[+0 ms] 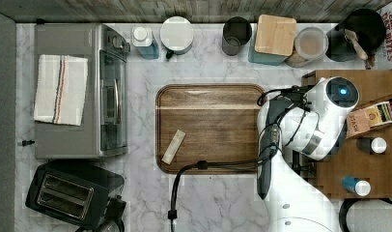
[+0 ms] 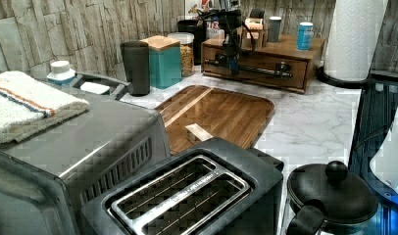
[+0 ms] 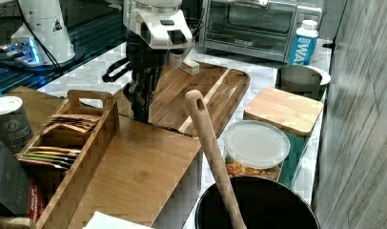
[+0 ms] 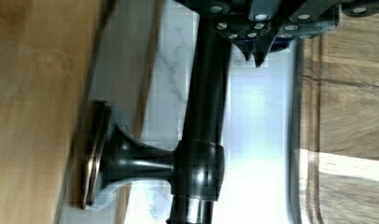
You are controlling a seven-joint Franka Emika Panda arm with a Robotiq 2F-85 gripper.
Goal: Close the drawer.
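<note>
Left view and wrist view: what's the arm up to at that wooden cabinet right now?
The white robot arm has its gripper at the dark metal bar handle on the medium-brown wooden drawer front of the low wooden cabinet. In the left view the drawer front looks about flush with the cabinet, so the drawer appears closed or nearly so. The wrist view shows the handle right under the gripper. The dark rounded-corner wooden tray lies on the marble counter beside it.

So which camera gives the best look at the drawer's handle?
The wrist view: the dark bar handle and its mounting post sit close up against the drawer front. The left view shows the handle partly hidden by the gripper and far off; the arm covers it in the top and right views.
</note>
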